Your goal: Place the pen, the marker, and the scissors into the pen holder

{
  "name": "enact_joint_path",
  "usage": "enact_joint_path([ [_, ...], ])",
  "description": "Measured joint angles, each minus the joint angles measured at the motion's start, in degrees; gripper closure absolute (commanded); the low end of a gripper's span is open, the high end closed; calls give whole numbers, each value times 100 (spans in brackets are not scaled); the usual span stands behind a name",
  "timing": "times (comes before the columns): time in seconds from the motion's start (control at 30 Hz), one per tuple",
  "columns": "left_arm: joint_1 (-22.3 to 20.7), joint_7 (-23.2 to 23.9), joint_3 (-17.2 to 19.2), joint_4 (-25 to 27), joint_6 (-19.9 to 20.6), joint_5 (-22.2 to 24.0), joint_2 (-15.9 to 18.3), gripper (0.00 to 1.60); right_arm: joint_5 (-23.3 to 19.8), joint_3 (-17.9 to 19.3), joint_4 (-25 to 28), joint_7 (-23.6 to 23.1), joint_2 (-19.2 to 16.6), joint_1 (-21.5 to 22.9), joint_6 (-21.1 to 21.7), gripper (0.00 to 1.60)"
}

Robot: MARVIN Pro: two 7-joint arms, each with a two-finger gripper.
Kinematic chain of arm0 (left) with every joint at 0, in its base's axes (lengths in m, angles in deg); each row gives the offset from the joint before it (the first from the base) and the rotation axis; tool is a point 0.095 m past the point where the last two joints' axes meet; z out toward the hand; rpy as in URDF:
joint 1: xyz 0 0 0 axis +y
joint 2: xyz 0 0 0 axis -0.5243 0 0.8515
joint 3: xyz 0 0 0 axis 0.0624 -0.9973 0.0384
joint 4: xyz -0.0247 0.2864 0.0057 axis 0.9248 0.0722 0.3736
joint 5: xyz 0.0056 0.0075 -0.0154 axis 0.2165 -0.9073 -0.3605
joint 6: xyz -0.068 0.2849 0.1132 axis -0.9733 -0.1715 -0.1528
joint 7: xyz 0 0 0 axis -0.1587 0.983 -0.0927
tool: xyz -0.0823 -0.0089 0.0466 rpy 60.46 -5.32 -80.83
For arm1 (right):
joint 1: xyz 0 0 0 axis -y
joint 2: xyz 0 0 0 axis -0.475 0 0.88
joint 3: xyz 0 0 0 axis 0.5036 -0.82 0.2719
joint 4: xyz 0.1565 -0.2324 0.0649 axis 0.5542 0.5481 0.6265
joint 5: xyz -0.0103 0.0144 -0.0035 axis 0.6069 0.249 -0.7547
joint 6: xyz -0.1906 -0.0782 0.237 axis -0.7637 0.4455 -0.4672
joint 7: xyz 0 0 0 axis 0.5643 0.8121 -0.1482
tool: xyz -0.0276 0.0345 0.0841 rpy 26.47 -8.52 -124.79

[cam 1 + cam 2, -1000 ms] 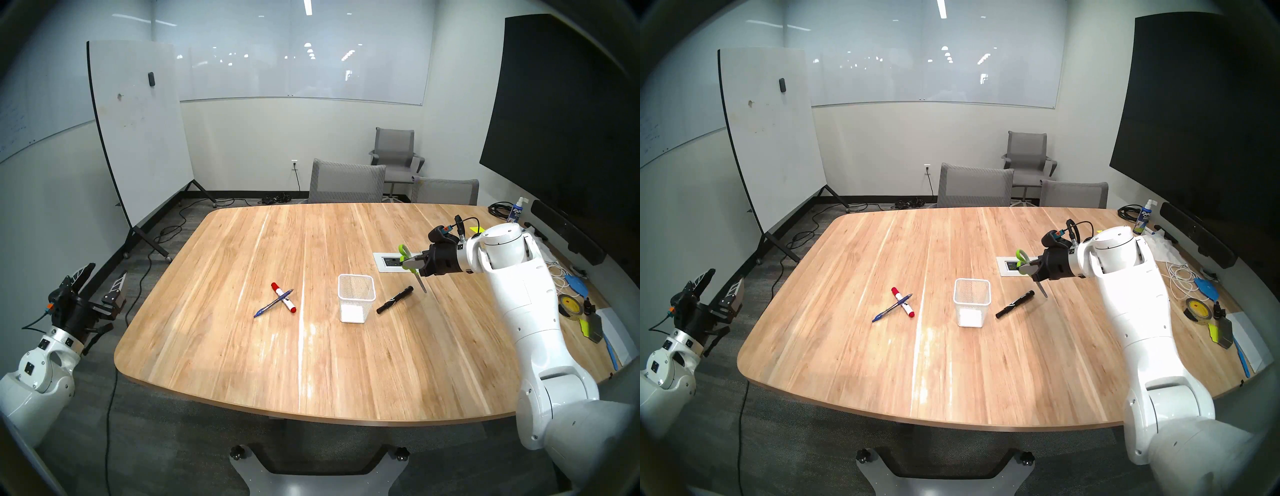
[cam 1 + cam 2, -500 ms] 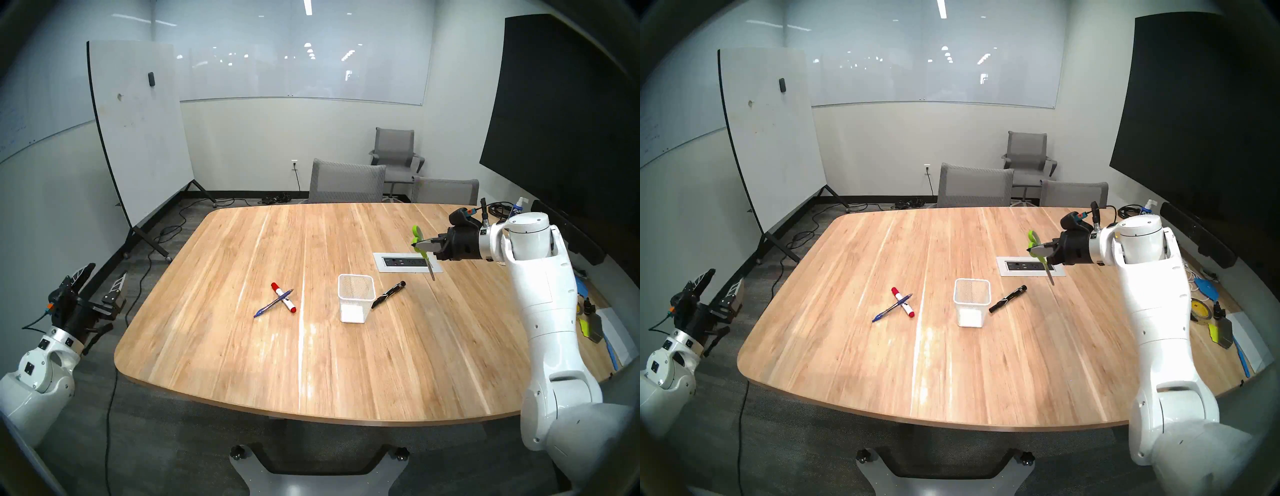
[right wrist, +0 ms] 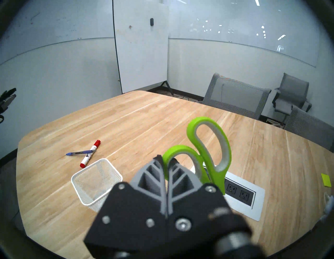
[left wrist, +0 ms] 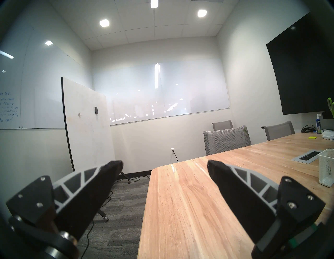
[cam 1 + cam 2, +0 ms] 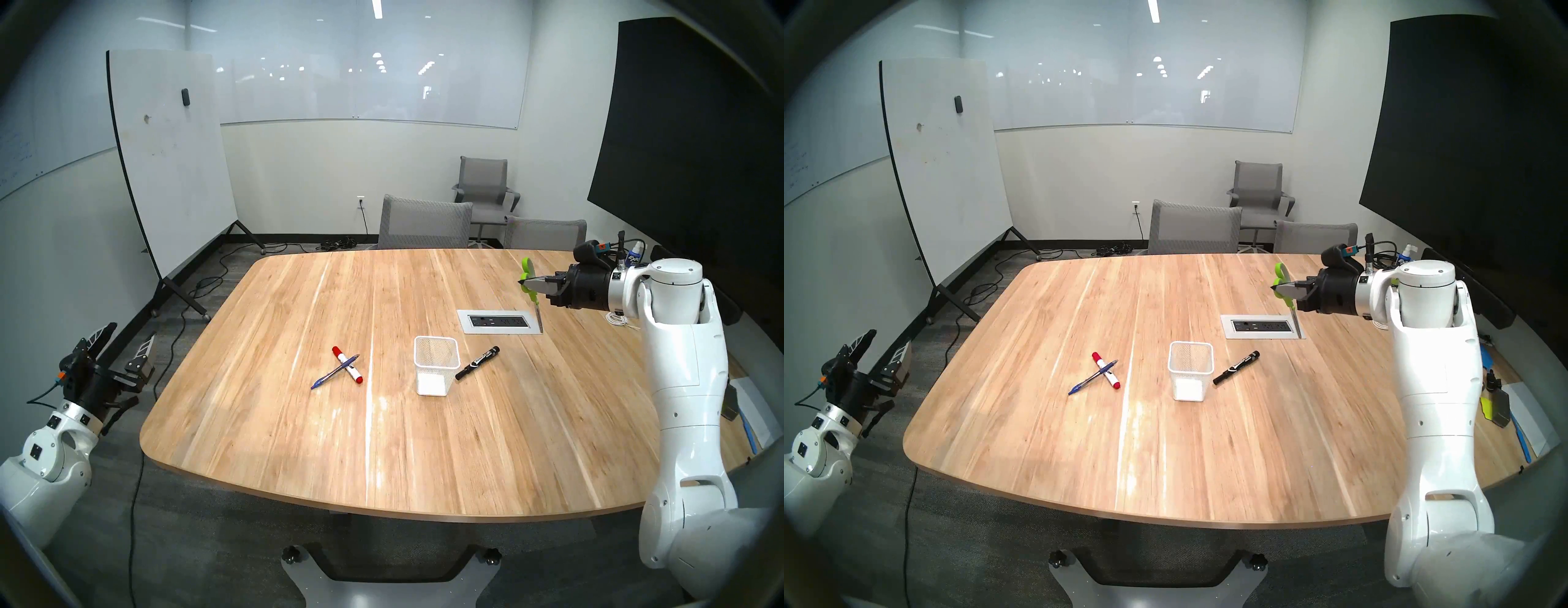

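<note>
While the right gripper pinches the scissors in the air, the pen holder stands with nothing in it.

Its jaws are clamped on the smaller lime-green handle loop, blades hanging down above the power outlet panel set into the table toward its far right corner. The pen holder stands upright near the table's middle; the black marker lies just beside it on the right, one end almost touching its wall. Toward the table's left edge the pen lies crossed over the white marker with red ends. The left gripper hangs off the table's left edge, jaws spread wide around nothing.
</note>
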Motion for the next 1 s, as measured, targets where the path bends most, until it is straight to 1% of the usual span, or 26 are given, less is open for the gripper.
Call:
enact_joint_path([
  [0.57, 0, -1, -2, -1, 1, 0, 0, 0, -1026, 360, 1354, 545, -13, -766, 534, 160],
  [0.8, 0, -1, -2, -1, 1, 0, 0, 0, -1393, 456, 1622, 683, -37, -1041, 660, 160],
  [1.0, 2, -1, 1, 0, 1, 0, 0, 0, -1634, 460, 1677, 683, -76, -1227, 635, 160],
])
